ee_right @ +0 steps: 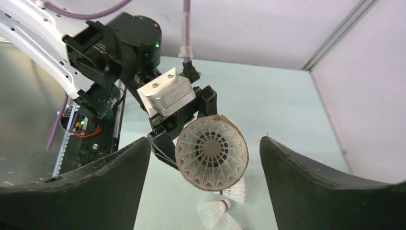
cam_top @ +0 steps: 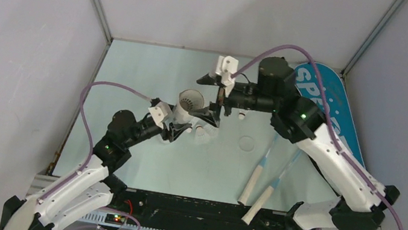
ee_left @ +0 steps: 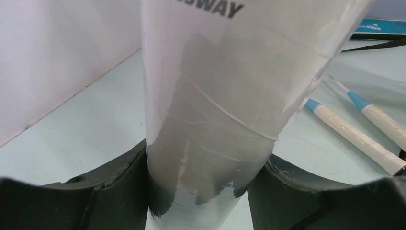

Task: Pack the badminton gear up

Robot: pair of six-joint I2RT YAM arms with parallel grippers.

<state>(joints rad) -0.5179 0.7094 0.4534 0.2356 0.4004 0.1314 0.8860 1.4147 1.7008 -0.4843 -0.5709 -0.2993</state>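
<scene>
My left gripper [cam_top: 178,130] [ee_left: 206,187] is shut on the lower part of the long white tube [cam_top: 190,104] [ee_left: 215,96], which tilts with its open mouth upward. In the right wrist view a white shuttlecock [ee_right: 211,153] sits in the tube's mouth, skirt outward. My right gripper [cam_top: 205,98] [ee_right: 206,158] hangs just over that mouth, open, with nothing between its fingers. Three more shuttlecocks [ee_right: 237,190] [ee_right: 213,213] lie on the table beneath the tube. Two rackets with cream handles [cam_top: 253,183] [ee_left: 354,139] lie right of centre. The blue bag [cam_top: 328,103] lies at the back right.
A round translucent lid [cam_top: 245,142] lies flat on the table between the tube and the rackets. The right arm stretches over the bag and the racket heads. White walls close in the table on three sides.
</scene>
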